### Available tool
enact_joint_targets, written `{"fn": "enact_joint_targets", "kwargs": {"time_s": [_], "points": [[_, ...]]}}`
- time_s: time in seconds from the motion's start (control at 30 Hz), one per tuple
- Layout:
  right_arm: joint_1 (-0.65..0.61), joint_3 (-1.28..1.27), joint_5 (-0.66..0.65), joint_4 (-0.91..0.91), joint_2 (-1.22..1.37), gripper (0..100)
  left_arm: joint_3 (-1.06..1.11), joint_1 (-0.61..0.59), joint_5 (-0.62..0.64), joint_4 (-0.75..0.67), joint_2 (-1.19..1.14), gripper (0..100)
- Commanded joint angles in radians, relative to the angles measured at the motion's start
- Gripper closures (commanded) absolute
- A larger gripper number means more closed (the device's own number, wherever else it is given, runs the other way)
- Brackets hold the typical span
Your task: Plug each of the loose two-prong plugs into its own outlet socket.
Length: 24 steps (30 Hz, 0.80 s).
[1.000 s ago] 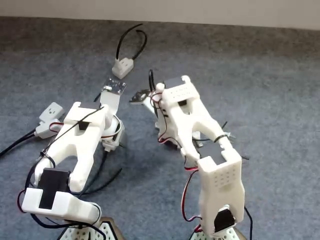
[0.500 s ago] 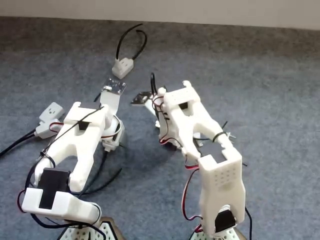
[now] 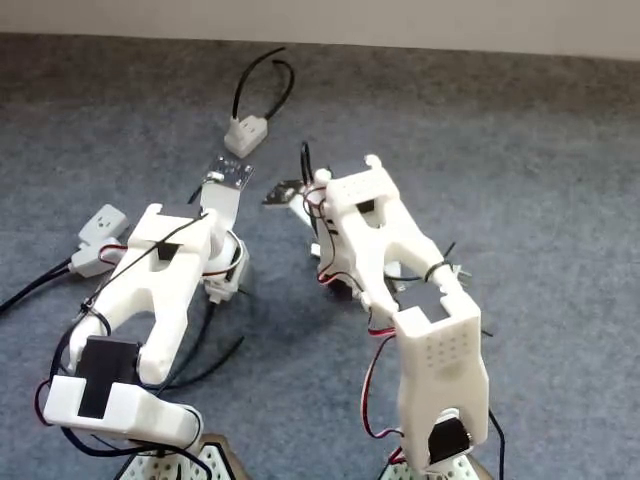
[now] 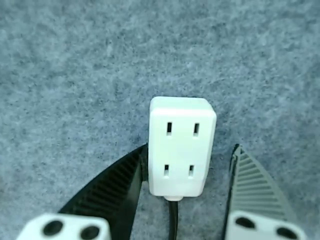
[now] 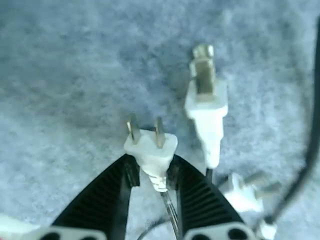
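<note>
A: Where is the left arm (image 3: 150,290)?
B: Its base sits at 7 o'clock. It bends in the middle and points up to 12 o'clock.
A: And the left gripper (image 4: 189,149)?
B: Its jaws are wide apart. One side is black and one is grey.
A: What about the right arm (image 3: 400,270)?
B: It starts at 5 o'clock and stretches out to 11 o'clock.
A: And the right gripper (image 5: 152,162)?
B: It pinches a plug (image 5: 150,145) tight between two black sides.
</note>
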<state>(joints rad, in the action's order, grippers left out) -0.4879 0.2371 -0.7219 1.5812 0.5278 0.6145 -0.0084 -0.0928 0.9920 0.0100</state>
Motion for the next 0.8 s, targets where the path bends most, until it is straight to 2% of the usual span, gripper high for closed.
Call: {"fn": "enact_joint_targets", "kwargs": {"time_s": [0.0,0.1,0.23,0.43,0.6,0.77], "points": [[-0.024,0.182,0.008,0.133,-0.171,97.7,-0.008,0.019,0.0,-0.008,0.042,74],[-0.028,0.26,0.008,0.18,-0.239,97.7,-0.008,0.019,0.0,-0.008,0.042,74],[-0.036,0.119,0.009,0.171,-0.232,97.7,-0.007,0.019,0.0,-0.008,0.042,74],[-0.124,-0.196,0.015,-0.082,-0.151,97.6,-0.007,0.019,0.0,-0.008,0.042,74],[-0.136,-0.295,0.138,-0.26,-0.151,96.6,-0.007,0.019,0.0,-0.008,0.042,74],[-0.145,-0.295,0.15,-0.272,-0.214,83.7,-0.008,0.019,0.0,-0.008,0.042,74]]}}
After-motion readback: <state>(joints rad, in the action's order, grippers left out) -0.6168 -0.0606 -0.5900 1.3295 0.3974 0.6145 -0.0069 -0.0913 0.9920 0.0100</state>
